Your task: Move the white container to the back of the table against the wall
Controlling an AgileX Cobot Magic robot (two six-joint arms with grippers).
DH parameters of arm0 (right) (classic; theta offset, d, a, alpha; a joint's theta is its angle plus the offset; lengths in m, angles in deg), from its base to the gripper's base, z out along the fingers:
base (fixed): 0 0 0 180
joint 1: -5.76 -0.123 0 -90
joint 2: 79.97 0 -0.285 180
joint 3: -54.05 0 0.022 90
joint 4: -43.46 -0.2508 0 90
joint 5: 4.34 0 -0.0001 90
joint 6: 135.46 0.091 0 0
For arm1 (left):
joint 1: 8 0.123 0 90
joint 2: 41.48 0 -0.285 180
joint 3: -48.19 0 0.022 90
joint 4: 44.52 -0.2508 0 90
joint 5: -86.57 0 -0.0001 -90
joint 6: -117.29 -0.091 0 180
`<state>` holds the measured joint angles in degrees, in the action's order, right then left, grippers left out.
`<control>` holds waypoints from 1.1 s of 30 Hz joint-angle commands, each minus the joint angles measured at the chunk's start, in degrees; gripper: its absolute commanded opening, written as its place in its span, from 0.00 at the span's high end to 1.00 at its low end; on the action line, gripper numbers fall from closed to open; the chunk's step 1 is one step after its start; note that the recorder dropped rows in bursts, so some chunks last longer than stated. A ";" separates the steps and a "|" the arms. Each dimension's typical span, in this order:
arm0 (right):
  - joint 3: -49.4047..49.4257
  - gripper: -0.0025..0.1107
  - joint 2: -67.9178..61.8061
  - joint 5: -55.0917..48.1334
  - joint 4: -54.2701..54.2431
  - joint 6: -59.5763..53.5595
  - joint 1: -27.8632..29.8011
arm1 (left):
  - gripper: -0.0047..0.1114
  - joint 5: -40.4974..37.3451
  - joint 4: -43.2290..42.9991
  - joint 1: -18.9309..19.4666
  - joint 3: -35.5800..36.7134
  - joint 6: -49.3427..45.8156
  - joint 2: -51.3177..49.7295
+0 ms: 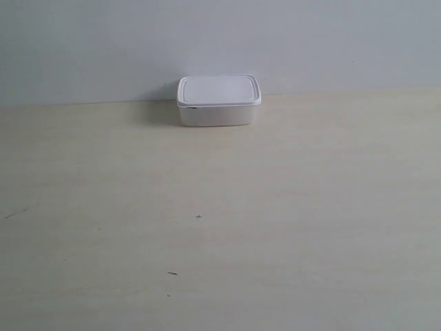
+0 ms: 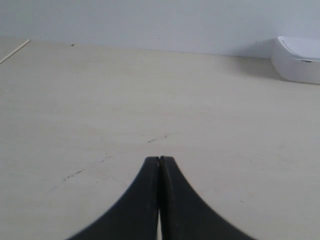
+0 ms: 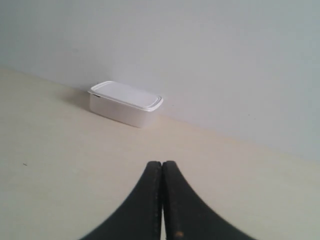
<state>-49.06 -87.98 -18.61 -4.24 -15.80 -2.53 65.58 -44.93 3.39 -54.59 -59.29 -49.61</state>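
Note:
The white container (image 1: 218, 101) stands lidded at the back of the table (image 1: 220, 221), right at the foot of the wall (image 1: 220, 41). No arm or gripper shows in the exterior view. In the left wrist view the container (image 2: 299, 60) is at the picture's edge, far from my left gripper (image 2: 159, 159), which is shut with nothing in it. The right wrist view has the container (image 3: 125, 104) by the wall, well ahead of my right gripper (image 3: 162, 163), also shut and holding nothing.
A few small dark specks (image 1: 172, 273) mark the beige tabletop. In the left wrist view a table edge (image 2: 15, 51) runs across one corner of the picture.

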 commanded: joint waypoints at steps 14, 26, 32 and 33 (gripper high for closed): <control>0.33 0.98 0.22 -9.60 8.92 23.91 6.81 | 0.96 0.79 -0.16 0.12 -0.01 0.19 0.35; 0.33 0.98 0.22 -9.60 8.75 23.91 8.44 | 0.96 0.79 -0.16 0.12 -0.01 0.19 0.35; 0.33 0.98 0.22 -9.37 9.22 24.03 8.44 | 0.96 0.79 -0.16 0.12 -0.01 0.19 0.35; 0.33 0.98 0.22 -9.14 9.22 24.42 8.44 | 0.96 0.79 -0.16 0.12 -0.01 0.19 0.35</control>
<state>-49.06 -87.98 -28.13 4.46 8.00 5.54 65.58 -44.93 3.39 -54.59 -59.29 -49.61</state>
